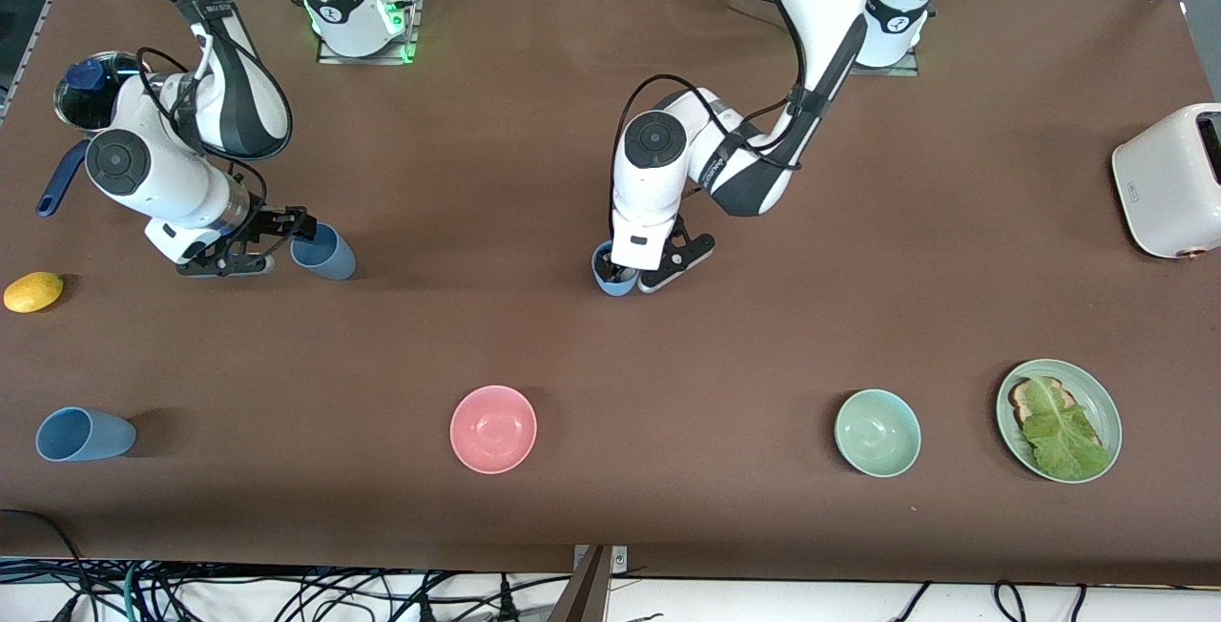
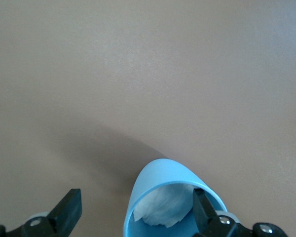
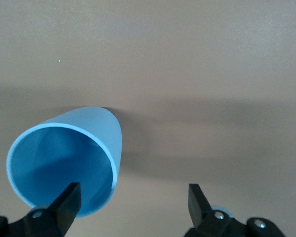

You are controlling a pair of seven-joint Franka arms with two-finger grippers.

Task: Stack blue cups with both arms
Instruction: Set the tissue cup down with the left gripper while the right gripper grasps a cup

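Observation:
One blue cup point(image 1: 613, 282) stands mid-table under my left gripper point(image 1: 641, 277). In the left wrist view that gripper point(image 2: 136, 212) is open: one of its fingers point(image 2: 204, 210) reaches inside the cup point(image 2: 160, 183) and the other stands outside, so the cup's wall is between them, unpinched. Something white and crumpled lies in this cup. A second blue cup point(image 1: 325, 253) sits toward the right arm's end, beside my open right gripper point(image 1: 281, 242). In the right wrist view its mouth point(image 3: 61, 165) faces the camera, off to one side of the gripper point(image 3: 133, 205). A third blue cup point(image 1: 84, 434) stands upright.
A pink bowl point(image 1: 493, 428), a pale green bowl point(image 1: 878, 432) and a plate point(image 1: 1102, 401) with toast and lettuce line the side nearest the front camera. A white toaster point(image 1: 1169, 178) sits at the left arm's end. A lemon point(image 1: 33, 291) and a navy saucepan point(image 1: 91, 93) sit at the right arm's end.

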